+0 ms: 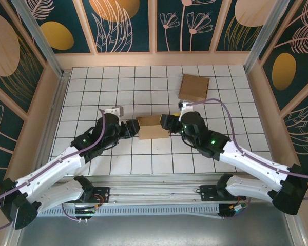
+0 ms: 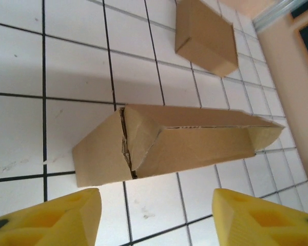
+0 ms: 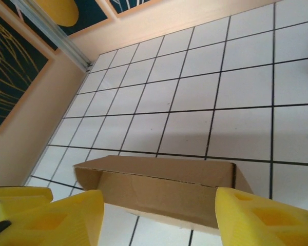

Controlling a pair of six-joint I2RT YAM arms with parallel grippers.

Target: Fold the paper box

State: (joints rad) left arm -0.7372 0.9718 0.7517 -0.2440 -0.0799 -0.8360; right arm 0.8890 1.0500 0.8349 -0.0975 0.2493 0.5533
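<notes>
A brown paper box (image 1: 153, 127) lies on the tiled table between my two arms. In the left wrist view the paper box (image 2: 174, 143) shows a folded end with a ragged seam, just beyond my open left gripper (image 2: 156, 218). Its long side faces the right wrist camera, where the paper box (image 3: 159, 187) lies just ahead of my open right gripper (image 3: 159, 220), whose yellow fingers (image 3: 262, 218) stand wide on either side. In the top view the left gripper (image 1: 131, 128) and right gripper (image 1: 168, 123) flank the box ends.
A second brown box (image 1: 194, 87) lies at the back right of the table, seen too as the second box (image 2: 203, 36) in the left wrist view. Wooden walls (image 1: 154, 59) ring the white grid table (image 1: 123, 87).
</notes>
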